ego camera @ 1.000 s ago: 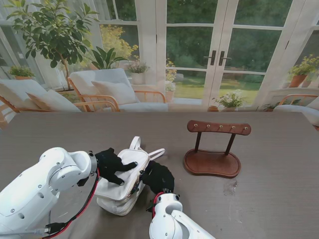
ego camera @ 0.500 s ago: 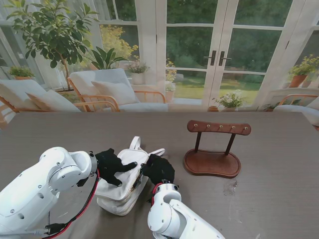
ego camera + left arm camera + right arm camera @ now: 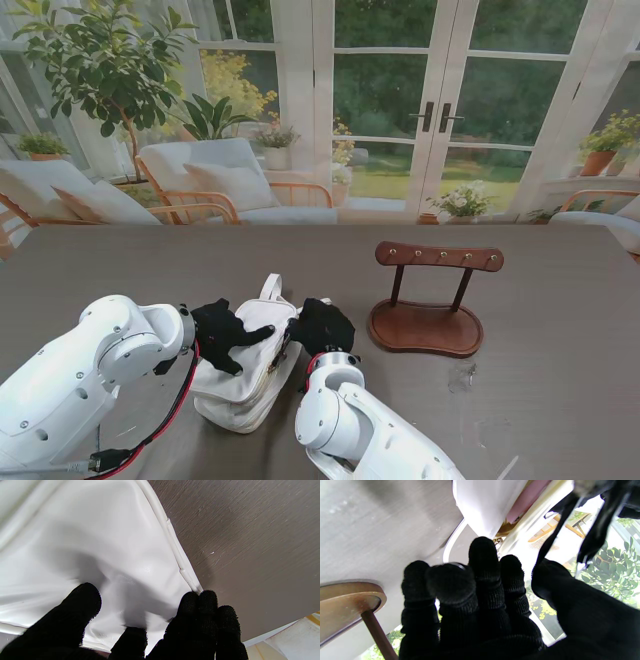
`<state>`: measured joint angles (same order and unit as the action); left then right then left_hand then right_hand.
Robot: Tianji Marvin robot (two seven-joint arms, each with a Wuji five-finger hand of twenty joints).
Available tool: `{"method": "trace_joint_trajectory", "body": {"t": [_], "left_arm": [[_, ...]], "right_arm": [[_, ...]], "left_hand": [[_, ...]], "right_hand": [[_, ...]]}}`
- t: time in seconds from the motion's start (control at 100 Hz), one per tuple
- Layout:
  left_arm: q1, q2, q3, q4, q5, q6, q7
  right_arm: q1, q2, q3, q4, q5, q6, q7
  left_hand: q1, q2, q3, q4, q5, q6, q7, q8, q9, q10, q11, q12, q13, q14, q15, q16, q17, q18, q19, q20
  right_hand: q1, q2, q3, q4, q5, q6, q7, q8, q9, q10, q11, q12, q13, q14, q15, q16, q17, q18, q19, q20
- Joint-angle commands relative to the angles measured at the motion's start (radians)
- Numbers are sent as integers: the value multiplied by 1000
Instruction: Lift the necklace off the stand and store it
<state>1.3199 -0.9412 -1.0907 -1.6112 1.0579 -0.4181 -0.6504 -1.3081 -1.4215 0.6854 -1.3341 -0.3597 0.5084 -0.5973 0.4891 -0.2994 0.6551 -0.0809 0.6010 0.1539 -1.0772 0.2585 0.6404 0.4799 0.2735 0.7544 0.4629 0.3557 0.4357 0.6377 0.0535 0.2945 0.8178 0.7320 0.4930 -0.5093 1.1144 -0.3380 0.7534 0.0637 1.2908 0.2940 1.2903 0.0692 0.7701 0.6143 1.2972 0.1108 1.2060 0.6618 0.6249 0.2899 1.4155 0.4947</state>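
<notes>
A white handbag lies on the table near me, its mouth facing right. My left hand lies on its top with thumb and fingers spread open. At the bag's mouth my right hand is held with its fingers bunched together. A small bit of gold chain shows at the opening; the rest of the necklace is hidden. To the right, the wooden necklace stand has bare pegs.
The bag's strap loops out toward the stand. In the right wrist view the stand's base sits close beside my right hand. The table ends at the far side before chairs, plants and glass doors.
My right hand has shifted a little farther from me along the bag's mouth, and its forearm has swung up into view. The left hand and the bag have barely moved.
</notes>
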Motion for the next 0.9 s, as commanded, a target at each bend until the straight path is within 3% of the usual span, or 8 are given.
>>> {"method": "trace_joint_trajectory", "body": {"t": [0.0,0.43,0.89], "left_arm": [[67,15,48,93,11,-20,-68],[64,15,52,103,8,-28,-52],[59,18,60,101,1,-34,-66]], "right_arm": [[25,-5,6,5,-6,6,18],[120,-19,-19,89,-12,41,53],[220,-51,-43,195,6,78,72]], "left_hand": [[25,-197,-22,-34,237,5,1315,120,66,-256,107,28,14,-51,-8,-5,-24,-43,-38,-13],[25,-193,-28,-33,238,5,1316,120,66,-256,108,29,11,-50,-9,-5,-25,-43,-41,-10],[26,-189,-32,-32,238,5,1317,121,67,-254,108,29,10,-50,-10,-5,-27,-45,-46,-9]], "right_hand": [[33,22,55,-4,-7,-13,-1,18,7,25,-6,21,15,-19,2,-8,327,22,52,-15],[35,32,41,0,-19,-24,-5,19,-12,22,-9,19,13,-15,-27,-21,305,11,44,-15],[41,40,28,4,-31,-29,-13,9,-35,25,-27,4,13,-9,-73,-41,283,9,34,-13]]}}
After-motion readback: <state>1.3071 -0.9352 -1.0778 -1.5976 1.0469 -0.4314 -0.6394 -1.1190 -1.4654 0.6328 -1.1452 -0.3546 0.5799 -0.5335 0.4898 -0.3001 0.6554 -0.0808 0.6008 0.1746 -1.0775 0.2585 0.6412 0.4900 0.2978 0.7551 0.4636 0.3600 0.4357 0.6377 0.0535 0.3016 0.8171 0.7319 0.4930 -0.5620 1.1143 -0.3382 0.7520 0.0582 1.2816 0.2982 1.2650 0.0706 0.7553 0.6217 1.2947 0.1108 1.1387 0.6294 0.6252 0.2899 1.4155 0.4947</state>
